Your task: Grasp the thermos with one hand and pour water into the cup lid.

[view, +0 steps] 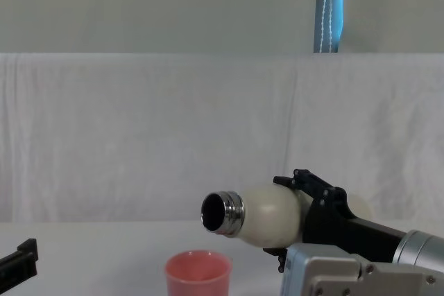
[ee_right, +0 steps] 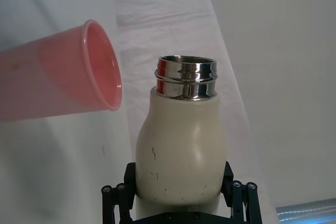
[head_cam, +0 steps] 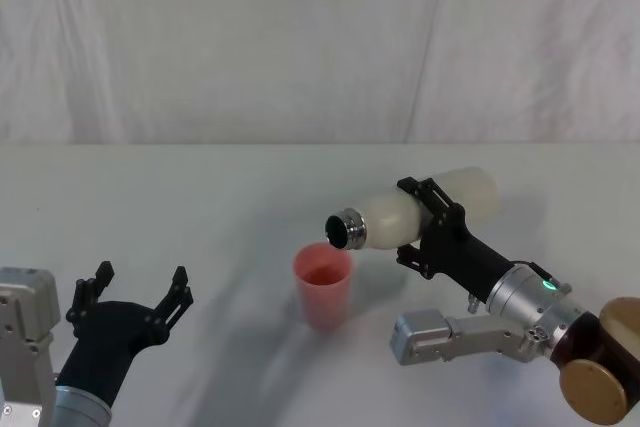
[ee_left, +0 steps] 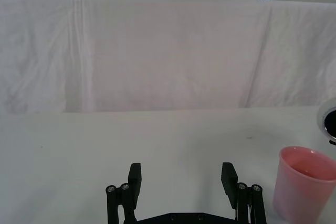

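The cream-white thermos (head_cam: 400,209) lies nearly on its side in the air, held round its body by my right gripper (head_cam: 428,229), which is shut on it. Its open steel neck (head_cam: 345,230) points left and hangs just above the rim of the pink cup lid (head_cam: 323,285), which stands upright on the table. From the chest view the thermos (view: 267,214) is level, mouth (view: 220,212) over the cup lid (view: 198,274). The right wrist view looks along the thermos (ee_right: 181,150) to the cup lid (ee_right: 60,82). My left gripper (head_cam: 135,295) rests open at the near left, empty.
The table top is bare and white and a white drape hangs behind it. A blue pole (view: 329,6) stands behind the drape at the right. The left wrist view shows the open left gripper (ee_left: 182,178) with the cup lid (ee_left: 307,182) off to one side.
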Tool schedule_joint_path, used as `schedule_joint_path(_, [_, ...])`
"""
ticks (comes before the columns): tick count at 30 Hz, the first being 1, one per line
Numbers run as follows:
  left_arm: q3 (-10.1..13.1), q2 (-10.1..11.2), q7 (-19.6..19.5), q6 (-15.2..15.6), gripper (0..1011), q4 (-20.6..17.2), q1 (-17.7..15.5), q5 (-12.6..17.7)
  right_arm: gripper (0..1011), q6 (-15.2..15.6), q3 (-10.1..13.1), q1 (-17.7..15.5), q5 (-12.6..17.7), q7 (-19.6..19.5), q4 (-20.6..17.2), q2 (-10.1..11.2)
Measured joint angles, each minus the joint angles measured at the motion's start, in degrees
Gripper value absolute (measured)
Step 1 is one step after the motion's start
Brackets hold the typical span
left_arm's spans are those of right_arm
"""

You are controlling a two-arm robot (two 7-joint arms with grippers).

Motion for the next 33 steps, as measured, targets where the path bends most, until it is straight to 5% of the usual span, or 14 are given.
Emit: schedule_joint_path(33, [0.0,0.0,0.0,0.0,1001,0.0,0.0,0.0,962,4.33,-4.64,4.27,-6.49,-4.0,2.6,0.71])
